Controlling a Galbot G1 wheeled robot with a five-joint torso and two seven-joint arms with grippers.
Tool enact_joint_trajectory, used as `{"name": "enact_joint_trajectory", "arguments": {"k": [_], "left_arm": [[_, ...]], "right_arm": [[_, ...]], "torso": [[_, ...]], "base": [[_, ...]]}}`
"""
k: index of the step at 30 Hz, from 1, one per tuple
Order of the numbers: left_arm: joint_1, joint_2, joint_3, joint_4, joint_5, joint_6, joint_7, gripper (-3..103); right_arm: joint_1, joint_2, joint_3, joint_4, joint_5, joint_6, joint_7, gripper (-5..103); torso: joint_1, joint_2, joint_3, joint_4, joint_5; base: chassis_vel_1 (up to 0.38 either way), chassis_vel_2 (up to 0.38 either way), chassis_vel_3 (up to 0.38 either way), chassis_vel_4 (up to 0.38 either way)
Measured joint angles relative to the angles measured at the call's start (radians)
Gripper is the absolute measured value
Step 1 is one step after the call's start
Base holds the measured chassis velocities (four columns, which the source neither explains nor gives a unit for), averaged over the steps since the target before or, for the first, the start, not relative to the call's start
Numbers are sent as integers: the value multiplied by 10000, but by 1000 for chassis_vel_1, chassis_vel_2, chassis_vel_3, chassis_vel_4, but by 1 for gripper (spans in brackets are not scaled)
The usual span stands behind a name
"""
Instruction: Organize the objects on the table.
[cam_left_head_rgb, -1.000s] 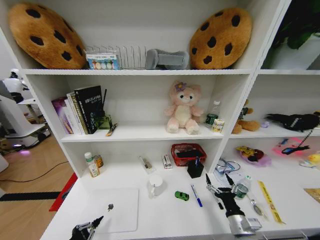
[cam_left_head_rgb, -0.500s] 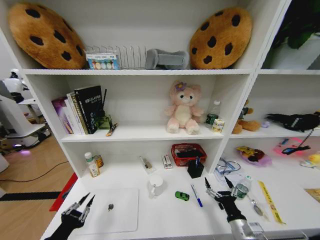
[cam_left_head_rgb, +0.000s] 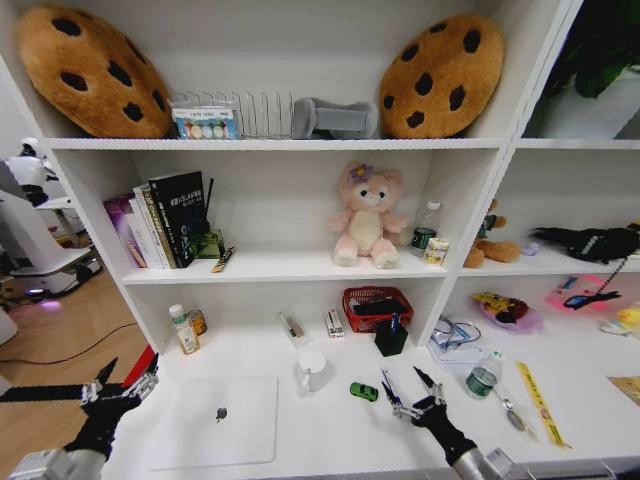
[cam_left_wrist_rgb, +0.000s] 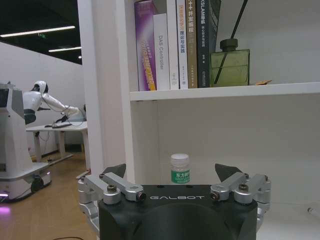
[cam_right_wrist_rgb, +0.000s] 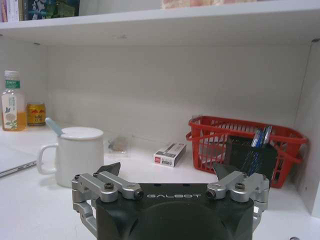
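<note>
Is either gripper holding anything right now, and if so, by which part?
Nothing is held. The left gripper is open beside the table's left end; the right gripper is open over the blue-capped pen.

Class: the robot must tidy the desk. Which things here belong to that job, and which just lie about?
Job: laptop, green toy car, blue-capped pen, table.
Lying about: white mug, red basket, pink plush toy, cookie cushions.
</note>
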Motion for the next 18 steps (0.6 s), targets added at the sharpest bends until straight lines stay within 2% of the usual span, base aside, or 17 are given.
{"name": "enact_joint_trajectory", "arguments": {"k": [5,8,11,18], "left_arm": [[12,-77,-75,-3,-97,24,-5,100],[87,-168,-169,-1,-107,-37,0,100],[93,-300,-203,-25,-100,-64,4,100],[94,-401,-190,-193,0,-14,-26,100]], "right_arm": [[414,-429,-374,-359,308,-139,-212,100],[809,-803,-739,-542,575,-321,-358,100],[1573,-1389,-1442,-815,902,-575,-499,100],[2489,-1949,-2430,-1200,1126,-776,-504,100]], "torso": [[0,0,0,-1,2],[0,0,0,8,1],[0,0,1,5,-2],[0,-1,1,3,0]], "base": [[0,0,0,0],[0,0,0,0],[0,0,0,0],[0,0,0,0]]}}
